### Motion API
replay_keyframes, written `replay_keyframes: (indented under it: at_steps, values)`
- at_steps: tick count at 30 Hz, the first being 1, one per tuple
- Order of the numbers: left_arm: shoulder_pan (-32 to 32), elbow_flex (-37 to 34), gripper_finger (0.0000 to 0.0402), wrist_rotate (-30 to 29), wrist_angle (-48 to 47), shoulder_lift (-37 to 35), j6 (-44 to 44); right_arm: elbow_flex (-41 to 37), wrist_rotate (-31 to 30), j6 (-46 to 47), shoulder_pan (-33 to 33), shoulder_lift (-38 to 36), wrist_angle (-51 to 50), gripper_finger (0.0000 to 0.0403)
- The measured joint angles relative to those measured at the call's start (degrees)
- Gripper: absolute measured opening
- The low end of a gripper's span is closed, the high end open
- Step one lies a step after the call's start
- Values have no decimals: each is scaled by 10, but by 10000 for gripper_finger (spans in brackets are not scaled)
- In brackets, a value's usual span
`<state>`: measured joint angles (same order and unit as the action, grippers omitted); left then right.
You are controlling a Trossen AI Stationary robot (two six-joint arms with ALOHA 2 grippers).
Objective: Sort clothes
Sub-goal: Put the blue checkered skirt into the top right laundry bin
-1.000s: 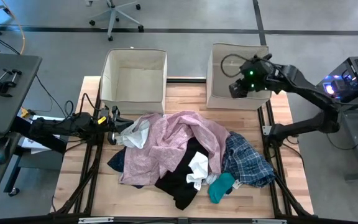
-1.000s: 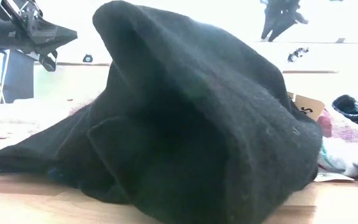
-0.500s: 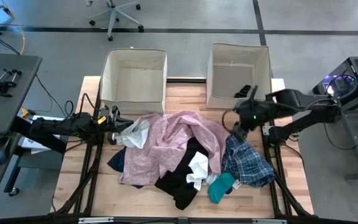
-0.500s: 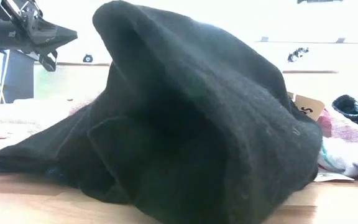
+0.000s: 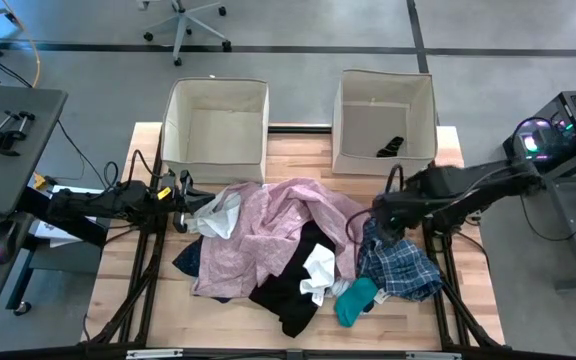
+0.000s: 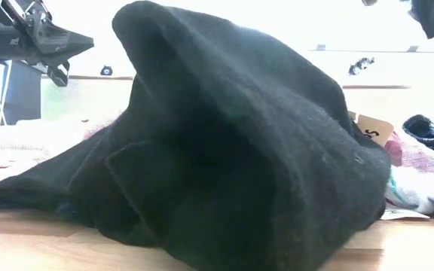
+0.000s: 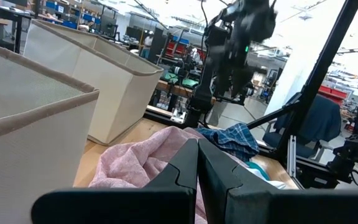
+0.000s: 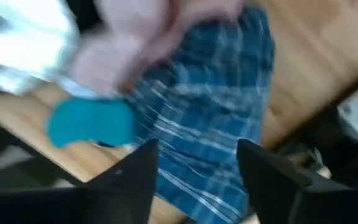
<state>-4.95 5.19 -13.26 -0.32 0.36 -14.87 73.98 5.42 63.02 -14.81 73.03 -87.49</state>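
Note:
The clothes lie in a pile mid-table. It holds the pink shirt [image 5: 278,225], black garment [image 5: 293,285], white cloth [image 5: 318,268], teal sock [image 5: 356,300] and blue plaid shirt [image 5: 400,262]. A navy edge [image 5: 188,262] shows under the pink shirt. My right gripper [image 5: 378,222] is open and empty well above the plaid shirt's far left part [image 8: 204,124], and its wrist view [image 8: 197,174] also shows the teal sock [image 8: 92,121]. My left gripper [image 5: 181,212] is shut [image 7: 197,155] beside a pale cloth [image 5: 216,212] at the pile's left edge.
Two beige fabric boxes stand at the table's far edge. The left box [image 5: 215,92] looks empty, and the right box [image 5: 343,110] holds a small dark garment [image 5: 390,146]. Bare wood shows along the near edge and left side. The black garment [image 6: 232,150] fills the low view.
My right gripper has gone from above the right box toward the table's near edge and down, to well above the plaid shirt. The small dark garment in that box has come into view. The pile has not moved.

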Motion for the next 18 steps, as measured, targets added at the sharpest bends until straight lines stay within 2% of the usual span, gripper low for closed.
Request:
replay_keyframes:
  at_steps: [5,8,11,18]
  values:
    - [0,0,0,0,-2,0,0,-112,43,22,0,0,70,304]
    - [0,0,0,0,-5,0,0,-164,64,50,6,0,126,335]
    - [0,0,0,0,-9,0,-1,-209,74,90,6,0,158,347]
    - [0,0,0,0,-15,0,-1,-277,103,148,-1,0,219,348]
